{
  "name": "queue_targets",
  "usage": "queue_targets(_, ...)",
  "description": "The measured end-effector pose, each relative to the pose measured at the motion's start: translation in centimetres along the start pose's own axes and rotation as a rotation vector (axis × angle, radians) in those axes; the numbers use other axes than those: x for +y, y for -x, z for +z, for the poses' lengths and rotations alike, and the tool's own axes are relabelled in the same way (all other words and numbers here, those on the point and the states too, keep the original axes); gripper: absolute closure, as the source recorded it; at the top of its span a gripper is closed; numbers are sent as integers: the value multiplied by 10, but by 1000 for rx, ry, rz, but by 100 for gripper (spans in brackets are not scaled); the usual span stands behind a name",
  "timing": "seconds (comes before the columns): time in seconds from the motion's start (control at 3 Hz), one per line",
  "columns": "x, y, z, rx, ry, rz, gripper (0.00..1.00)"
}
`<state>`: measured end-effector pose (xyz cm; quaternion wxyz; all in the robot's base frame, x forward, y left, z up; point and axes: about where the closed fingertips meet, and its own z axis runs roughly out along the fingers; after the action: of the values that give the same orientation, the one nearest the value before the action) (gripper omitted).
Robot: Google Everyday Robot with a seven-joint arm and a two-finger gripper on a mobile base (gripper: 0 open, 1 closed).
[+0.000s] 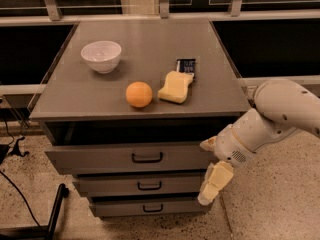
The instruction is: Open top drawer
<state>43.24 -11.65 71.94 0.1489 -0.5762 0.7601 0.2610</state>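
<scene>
Btm drawer point(115, 209), mid drawer point(110, 185): grey fronts, short black handles. Pincer point(214, 184): cream, hangs beside mid drawer's R end, below top drawer's R end; open. Top drawer point(90, 159): directly under worktop point(150, 39), bar handle point(147, 157) centred, dark gap above front. On worktop: orange point(139, 94), yellow sponge point(176, 87) just beside, dark packet point(186, 66) at sponge's far edge, white bowl point(101, 55) far L.
</scene>
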Motion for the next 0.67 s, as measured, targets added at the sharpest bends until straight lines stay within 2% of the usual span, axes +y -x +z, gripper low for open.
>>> queue_targets(0.67, -21, 14, -9, 60, -63, -56, 0)
